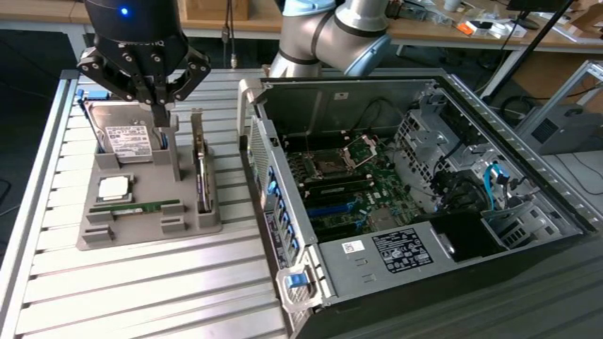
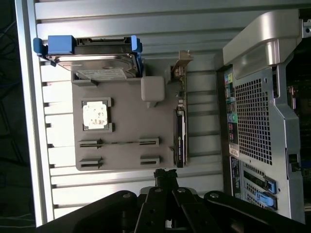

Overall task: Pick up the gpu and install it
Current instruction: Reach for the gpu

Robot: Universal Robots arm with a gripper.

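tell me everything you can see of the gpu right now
The gpu is a thin flat circuit card standing on its long edge in a slot of the grey holder tray, on the side nearest the open computer case. It looks dark edge-on, with a silver metal bracket at one end. Only the tray's slot touches it. The shut claw hangs apart from it, nearer the hard drive.

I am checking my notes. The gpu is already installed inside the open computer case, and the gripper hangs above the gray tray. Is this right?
Not quite. The gpu is not in the computer case; it stands on edge in a slot of the gray tray, on the side nearest the case, as the exterior view shows. The gripper does hang above the tray.
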